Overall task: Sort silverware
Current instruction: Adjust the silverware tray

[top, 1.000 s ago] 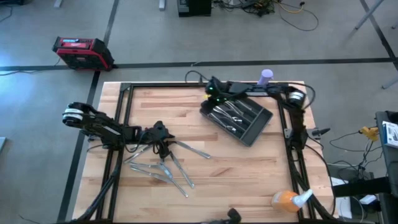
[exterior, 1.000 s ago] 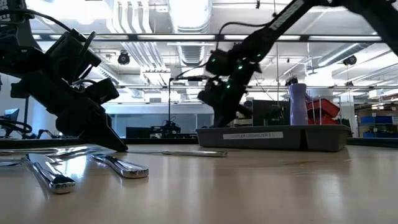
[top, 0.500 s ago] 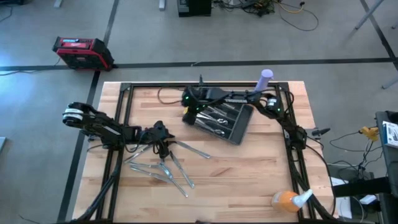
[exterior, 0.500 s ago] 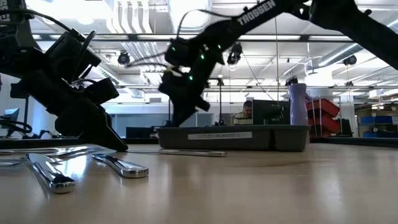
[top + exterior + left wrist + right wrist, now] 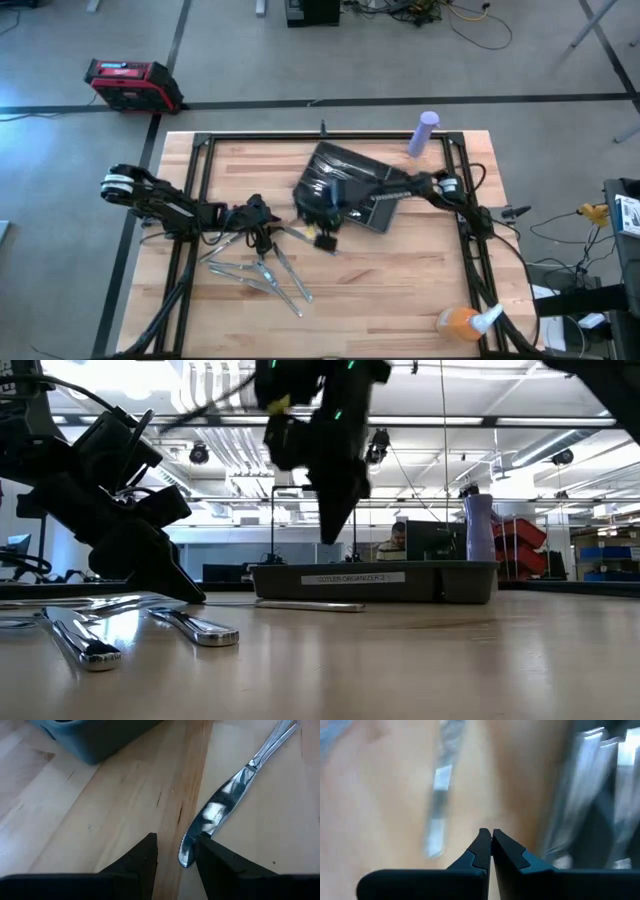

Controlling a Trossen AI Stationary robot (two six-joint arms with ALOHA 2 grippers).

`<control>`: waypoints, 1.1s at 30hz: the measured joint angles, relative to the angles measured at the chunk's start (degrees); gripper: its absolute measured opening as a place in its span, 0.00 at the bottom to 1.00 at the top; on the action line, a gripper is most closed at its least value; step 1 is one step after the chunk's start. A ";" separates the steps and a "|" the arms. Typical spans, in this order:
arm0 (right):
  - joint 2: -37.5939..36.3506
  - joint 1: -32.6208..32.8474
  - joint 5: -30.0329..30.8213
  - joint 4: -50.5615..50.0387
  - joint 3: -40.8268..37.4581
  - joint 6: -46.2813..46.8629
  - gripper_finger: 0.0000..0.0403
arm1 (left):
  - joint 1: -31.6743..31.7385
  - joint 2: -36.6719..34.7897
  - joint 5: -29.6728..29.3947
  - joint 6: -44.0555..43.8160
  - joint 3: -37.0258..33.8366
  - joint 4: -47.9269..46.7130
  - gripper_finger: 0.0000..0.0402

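Several pieces of loose silverware (image 5: 262, 268) lie flat on the wooden table at the near left; their handles (image 5: 85, 645) show in the low view. My left gripper (image 5: 262, 228) stands low over them, open, and the blade tip of a knife (image 5: 225, 805) lies between its fingers. The dark tray (image 5: 350, 178) rests on the table at the middle, with silverware (image 5: 600, 795) in its compartments. My right gripper (image 5: 330, 525) hangs shut, pointing down, above the tray's near left corner, and touches nothing. My left gripper has the knife's blade tip (image 5: 184, 861) right beside the inner side of one finger (image 5: 207, 857), on the table. The fingers slant down along the knife's length. Whether the finger touches the blade, I cannot tell.
A purple bottle (image 5: 427, 128) stands at the far edge and an orange spray bottle (image 5: 462, 322) lies at the near right corner. Black frame rails (image 5: 470, 250) run along the table's sides. Bare wood lies open at the near middle.
My right gripper has slid the tray toward the table's left and turned it, then risen clear and swung toward the near edge, above the tray's near left corner. The tray now stands still.
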 joint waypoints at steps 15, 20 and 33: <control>-8.26 5.26 2.76 -11.36 -24.90 22.97 0.00 | 0.02 -0.02 -1.15 0.64 -0.07 0.33 0.29; -9.47 1.30 12.63 -12.26 -30.75 22.75 0.00 | 0.02 -0.03 -1.16 0.74 -0.12 0.50 0.29; -13.56 -2.42 38.53 0.15 -33.11 20.52 0.00 | -0.03 -0.13 -1.04 -0.68 -0.11 0.38 0.29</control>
